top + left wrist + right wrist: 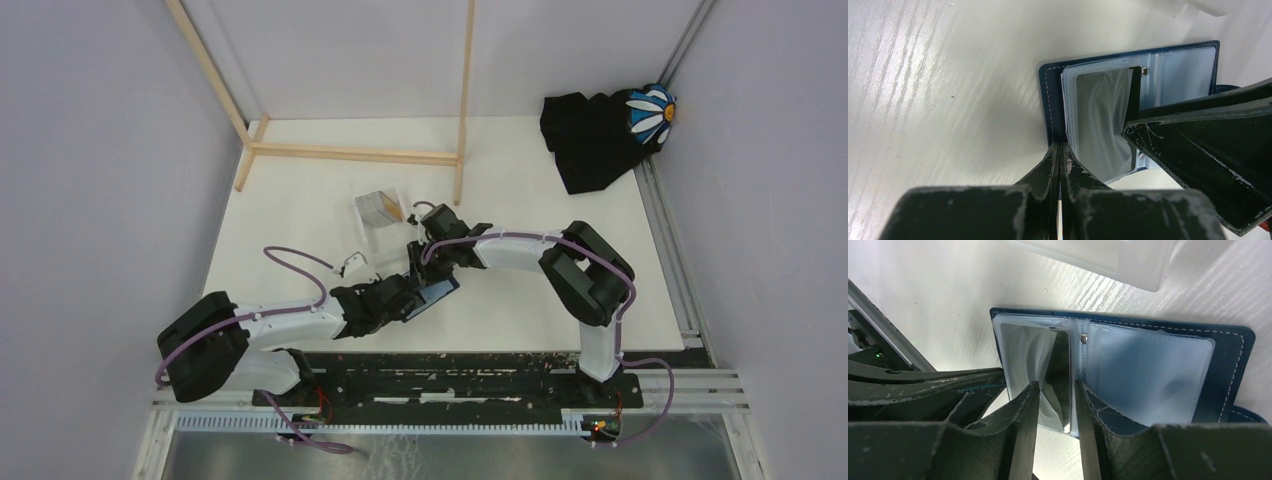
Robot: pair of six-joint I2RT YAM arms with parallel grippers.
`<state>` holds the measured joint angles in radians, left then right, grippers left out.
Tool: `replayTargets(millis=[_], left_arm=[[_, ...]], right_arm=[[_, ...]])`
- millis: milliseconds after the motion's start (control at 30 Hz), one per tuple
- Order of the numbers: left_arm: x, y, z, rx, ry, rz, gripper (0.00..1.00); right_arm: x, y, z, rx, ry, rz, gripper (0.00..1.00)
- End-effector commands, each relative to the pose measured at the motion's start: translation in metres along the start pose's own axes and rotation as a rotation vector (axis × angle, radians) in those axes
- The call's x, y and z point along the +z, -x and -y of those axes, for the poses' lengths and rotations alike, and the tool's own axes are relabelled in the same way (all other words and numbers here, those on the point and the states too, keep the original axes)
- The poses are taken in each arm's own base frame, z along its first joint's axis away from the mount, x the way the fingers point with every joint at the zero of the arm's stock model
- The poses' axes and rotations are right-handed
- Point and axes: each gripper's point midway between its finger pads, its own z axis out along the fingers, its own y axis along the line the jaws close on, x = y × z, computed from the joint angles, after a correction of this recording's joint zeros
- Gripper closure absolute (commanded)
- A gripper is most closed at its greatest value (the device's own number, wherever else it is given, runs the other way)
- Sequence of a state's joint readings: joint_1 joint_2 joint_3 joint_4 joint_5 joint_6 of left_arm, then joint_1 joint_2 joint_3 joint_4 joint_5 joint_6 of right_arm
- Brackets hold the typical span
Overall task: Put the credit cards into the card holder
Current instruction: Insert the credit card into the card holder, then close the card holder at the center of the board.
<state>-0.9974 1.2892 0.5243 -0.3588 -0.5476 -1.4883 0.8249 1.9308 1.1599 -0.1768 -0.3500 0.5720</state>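
The navy card holder lies open on the white table, its clear pockets facing up. My left gripper is shut on the edge of the card holder. A silvery credit card sits partly inside the pocket on the pinched flap, its near edge sticking out. My right gripper is open, with that card's edge in the gap between its fingers. The same card shows in the left wrist view, beside a right finger. More credit cards, orange-brown, stand in a clear box.
The clear plastic box stands just behind the card holder, and its rim shows at the top of the right wrist view. A wooden frame stands at the back. A black cloth lies at the back right.
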Motion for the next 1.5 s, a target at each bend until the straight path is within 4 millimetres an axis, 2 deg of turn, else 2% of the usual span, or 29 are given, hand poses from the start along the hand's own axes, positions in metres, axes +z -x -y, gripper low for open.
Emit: replayTargets(millis=[0, 200, 500, 700, 833, 933, 1467], left_arm=[[0.002, 0.0, 0.001, 0.006, -0.002, 0.01, 0.97], [0.0, 0.004, 0.004, -0.001, -0.008, 0.022, 0.97], [-0.002, 0.006, 0.01, 0.004, -0.027, 0.024, 0.97], [-0.003, 0.007, 0.013, 0.004, -0.041, 0.026, 0.97], [-0.003, 0.012, 0.014, 0.005, -0.043, 0.052, 0.97], [-0.004, 0.014, 0.018, 0.005, -0.054, 0.056, 0.97], [-0.015, 0.032, 0.042, 0.009, -0.115, 0.114, 0.97]], right_arm=[[-0.017, 0.007, -0.004, -0.055, -0.042, 0.008, 0.61], [-0.031, 0.017, -0.01, -0.077, -0.047, 0.046, 0.58], [-0.062, 0.034, -0.016, -0.128, -0.091, 0.131, 0.48], [-0.081, 0.038, 0.014, -0.161, -0.273, 0.166, 0.42], [-0.09, 0.038, 0.035, -0.173, -0.391, 0.175, 0.41], [-0.092, 0.033, 0.044, -0.173, -0.434, 0.163, 0.41], [-0.082, 0.014, 0.06, -0.138, -0.465, 0.123, 0.4]])
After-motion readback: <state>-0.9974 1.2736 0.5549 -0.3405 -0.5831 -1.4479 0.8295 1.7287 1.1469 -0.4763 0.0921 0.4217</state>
